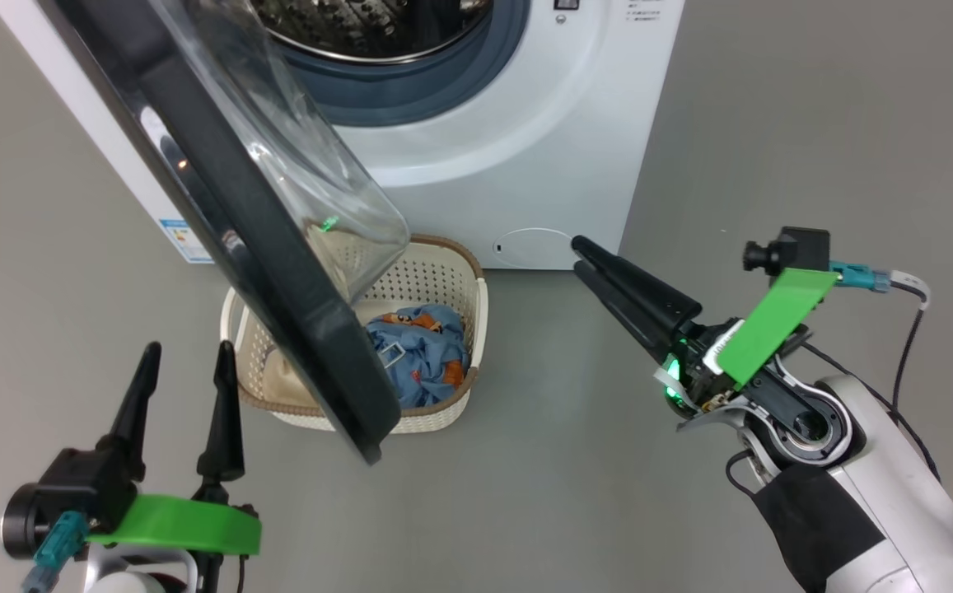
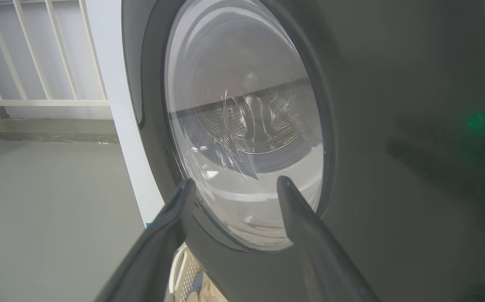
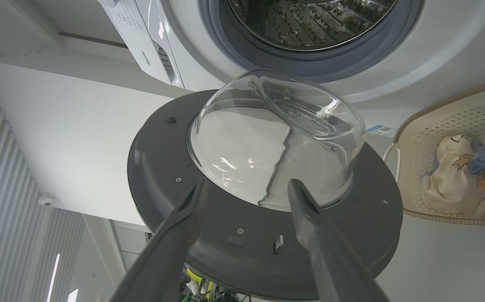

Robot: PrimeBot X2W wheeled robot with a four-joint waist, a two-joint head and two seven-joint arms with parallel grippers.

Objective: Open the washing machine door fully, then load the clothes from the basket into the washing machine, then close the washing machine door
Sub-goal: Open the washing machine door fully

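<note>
Both pairs of jaws are gaping wide and empty beside the door point(image 1: 270, 280), which is hanging half-open over the basket point(image 1: 443, 280) at frame centre, probably needing a steady outward push.

Grey floor point(image 1: 567, 461): washing machine point(image 1: 525, 148) stands on it, basket point(image 1: 435, 276) just before machine.

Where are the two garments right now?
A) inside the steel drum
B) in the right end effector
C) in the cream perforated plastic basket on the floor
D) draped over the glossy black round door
C: the light blue garment with orange prints and the plain cream-white garment both lie inside the cream-white perforated plastic basket, in front of the white front-loading washing machine.
</note>
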